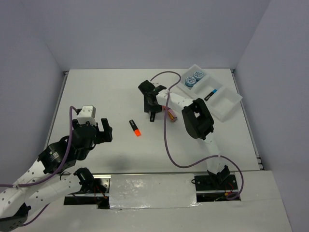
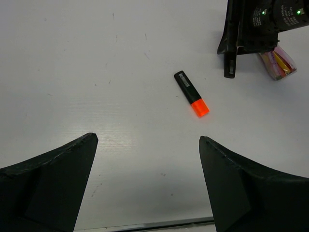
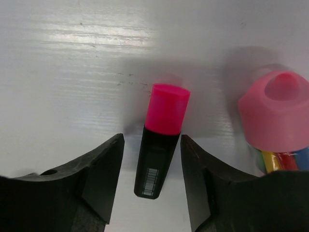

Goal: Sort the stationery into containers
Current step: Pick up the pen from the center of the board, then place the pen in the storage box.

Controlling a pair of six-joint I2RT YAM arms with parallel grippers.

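My right gripper [image 1: 152, 107] [image 3: 151, 141] is open, low over the table, with its jaws on either side of a black marker with a pink cap [image 3: 161, 130] and a thin gap on each side. A pink-capped tube [image 3: 276, 113] [image 1: 170, 114] lies just to its right. A black marker with an orange cap [image 1: 135, 128] [image 2: 192, 94] lies mid-table. My left gripper [image 1: 107, 131] [image 2: 148, 145] is open and empty, left of the orange marker. The white tray [image 1: 227, 104] at far right holds two blue rolls [image 1: 194, 79] and a blue-capped marker [image 1: 211, 93].
The right arm's purple cable [image 1: 166, 140] loops over the table between the arms. The right gripper [image 2: 236, 43] and the tube [image 2: 278, 64] show at the top right of the left wrist view. White walls close off the table.
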